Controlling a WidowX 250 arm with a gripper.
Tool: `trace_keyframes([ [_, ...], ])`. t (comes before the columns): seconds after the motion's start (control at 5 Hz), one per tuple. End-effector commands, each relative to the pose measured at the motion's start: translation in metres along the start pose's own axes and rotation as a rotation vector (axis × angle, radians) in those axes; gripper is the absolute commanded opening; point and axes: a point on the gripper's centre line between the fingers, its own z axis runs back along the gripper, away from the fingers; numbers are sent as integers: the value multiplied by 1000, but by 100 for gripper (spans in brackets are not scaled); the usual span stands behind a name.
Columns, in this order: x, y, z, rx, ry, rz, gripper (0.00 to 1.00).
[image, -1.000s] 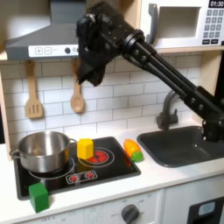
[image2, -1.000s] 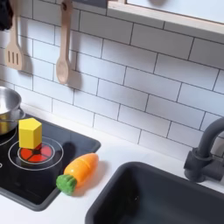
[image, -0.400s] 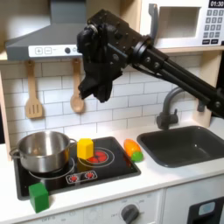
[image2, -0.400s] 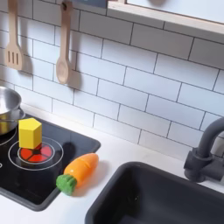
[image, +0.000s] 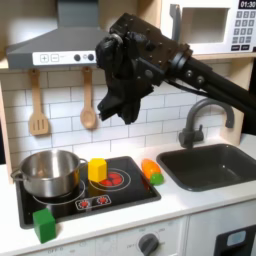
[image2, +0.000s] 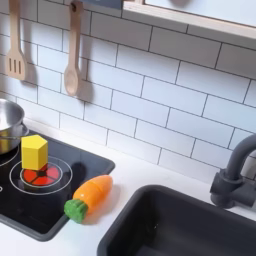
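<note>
Yellow block (image: 97, 169) stands on the black stovetop (image: 120, 190), lower centre of the first exterior view, right of the steel pot (image: 52, 173); gripper (image: 116, 113) hangs above, its grip impossible to judge; toy carrot (image: 151, 171) lies just right.

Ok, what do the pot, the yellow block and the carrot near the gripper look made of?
Pot: shiny silvery metal, judging by its reflections. Yellow block: matte, flat-faced, probably painted wood or plastic. Carrot: smooth orange body with a green end, likely plastic or painted wood. The gripper hangs above them, touching none.
</note>
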Motion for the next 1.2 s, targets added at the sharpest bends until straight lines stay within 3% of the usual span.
trace_keyframes([
  [0.0, -26, 5, 12, -6, 9, -57, 0],
  [0.4, -57, 30, 25, 11, 34, -80, 0],
  [0.6, -72, 40, 38, 0, 53, -100, 0],
  [0.8, -89, 41, 48, -36, 85, -107, 0],
  [1.0, -86, 42, 48, -13, 27, -118, 0],
])
